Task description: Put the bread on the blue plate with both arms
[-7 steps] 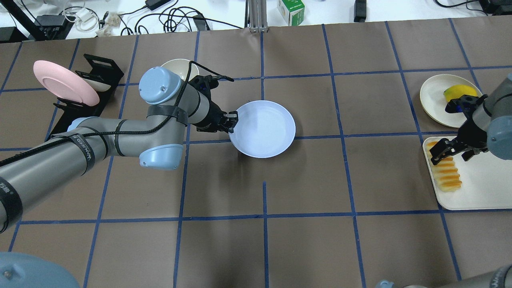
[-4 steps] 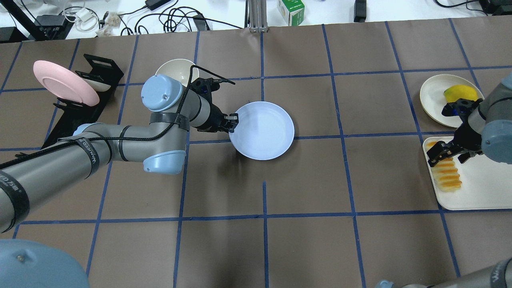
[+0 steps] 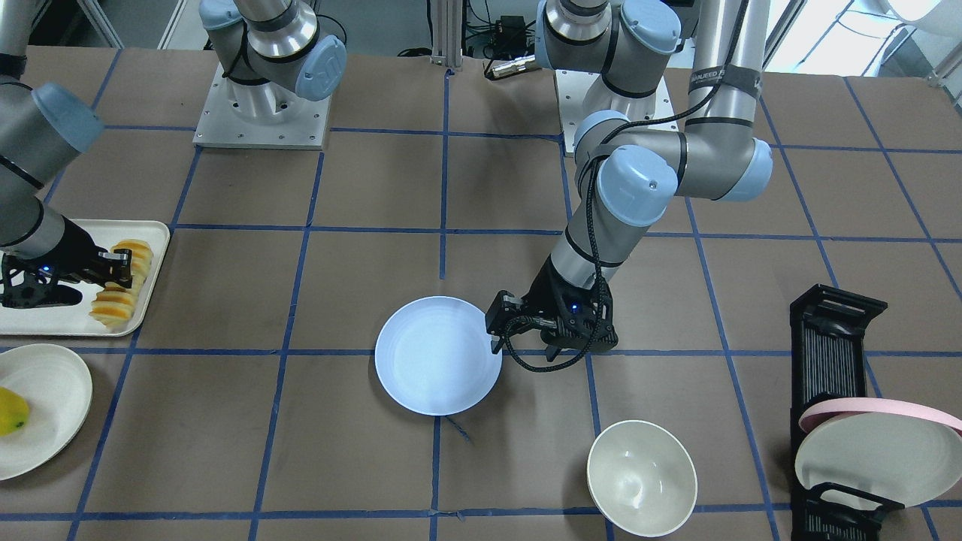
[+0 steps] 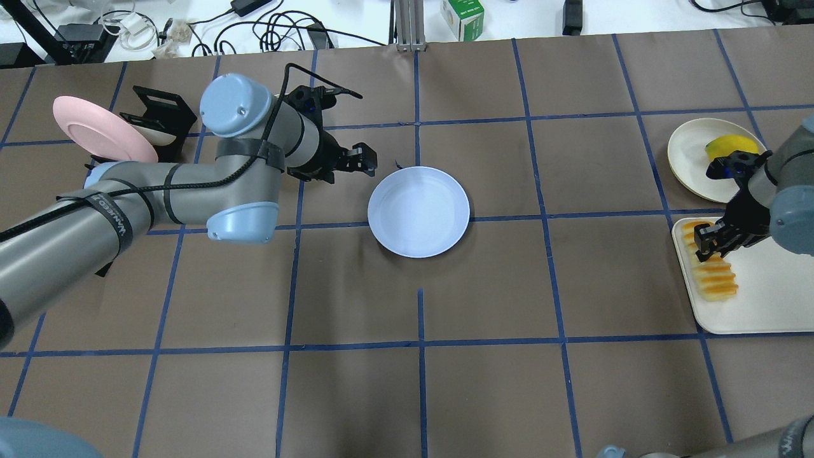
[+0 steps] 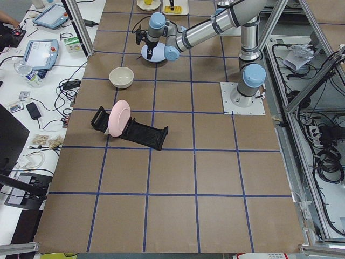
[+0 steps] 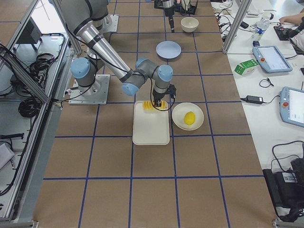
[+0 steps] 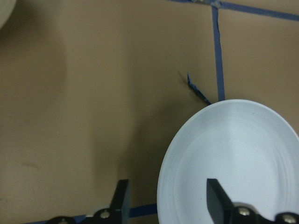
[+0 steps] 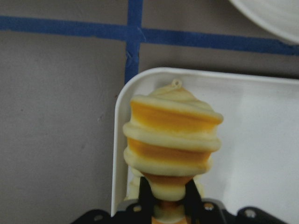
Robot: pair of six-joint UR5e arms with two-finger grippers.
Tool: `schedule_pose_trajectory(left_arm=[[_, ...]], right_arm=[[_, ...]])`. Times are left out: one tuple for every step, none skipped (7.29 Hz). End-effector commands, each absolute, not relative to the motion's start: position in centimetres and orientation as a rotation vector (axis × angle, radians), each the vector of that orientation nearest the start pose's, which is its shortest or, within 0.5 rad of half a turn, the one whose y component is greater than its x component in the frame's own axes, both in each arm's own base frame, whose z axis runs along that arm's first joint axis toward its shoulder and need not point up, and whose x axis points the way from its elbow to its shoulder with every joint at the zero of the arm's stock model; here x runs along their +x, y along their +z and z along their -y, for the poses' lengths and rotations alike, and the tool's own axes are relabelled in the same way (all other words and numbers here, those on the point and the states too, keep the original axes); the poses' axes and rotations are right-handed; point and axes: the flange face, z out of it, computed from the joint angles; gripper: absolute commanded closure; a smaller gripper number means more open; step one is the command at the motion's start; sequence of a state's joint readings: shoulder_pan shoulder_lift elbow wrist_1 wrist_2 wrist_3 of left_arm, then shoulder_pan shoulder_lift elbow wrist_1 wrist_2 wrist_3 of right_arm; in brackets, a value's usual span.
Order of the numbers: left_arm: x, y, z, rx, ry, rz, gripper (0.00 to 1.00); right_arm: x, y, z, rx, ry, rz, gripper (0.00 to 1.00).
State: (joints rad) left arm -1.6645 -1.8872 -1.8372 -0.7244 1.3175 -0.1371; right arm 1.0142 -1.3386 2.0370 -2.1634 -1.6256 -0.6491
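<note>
Well to the left of the blue plate [image 4: 418, 211], a pink plate [image 4: 102, 129] stands tilted on edge in a black rack [image 4: 159, 105] on the brown table [image 4: 483, 286]. From that side the left arm [image 4: 159, 197] reaches towards the blue plate. A cream bowl [image 3: 641, 477] sits upright near the plate, apart from it, on its far-left side; in the overhead view the arm hides it. The left tool [image 4: 364, 159] hangs just beside the blue plate's far-left rim. Its 2 jaws are spread wide with nothing clamped between them, and the wrist view looks past them onto the plate's rim and bare table. The blue plate itself lies flat near the table's middle with nothing on it, and a small torn end of blue tape [image 7: 198, 91] lies just off its far rim. Well to the right of the blue plate, a cream plate [image 4: 690, 152] holds 1 yellow-green fruit [image 4: 725, 147]. Beside it a cream tray [image 4: 763, 305] lies flat. The bread [image 4: 715, 273] rests on this tray, stretched along the edge that faces the blue plate, well apart from the plate. The right tool [image 4: 706, 245] is down over the loaf, its jaws drawn in narrow against both sides of the bread, as the right wrist view shows.
</note>
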Motion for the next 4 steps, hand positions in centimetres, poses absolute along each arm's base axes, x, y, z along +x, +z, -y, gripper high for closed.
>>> schedule_pose_trajectory(left_arm=[[-20.4,35.5,57.5,-0.017,-0.230,-3.294,0.00],[-20.1,38.4,56.8,-0.020,-0.182,-3.270,0.00],[-19.1,41.4,54.8,-0.021,-0.145,-3.189,0.00],[-18.5,43.8,52.5,-0.026,-0.068,-3.159,0.00]], right_arm=[[-12.2,27.9,50.5,-0.193,0.100,-3.120,1.00],[-7.9,29.8,52.6,-0.280,0.078,-3.082,1.00],[-0.9,31.0,54.0,-0.387,0.021,-3.032,1.00],[6.4,31.0,53.9,-0.381,0.017,-3.032,1.00]])
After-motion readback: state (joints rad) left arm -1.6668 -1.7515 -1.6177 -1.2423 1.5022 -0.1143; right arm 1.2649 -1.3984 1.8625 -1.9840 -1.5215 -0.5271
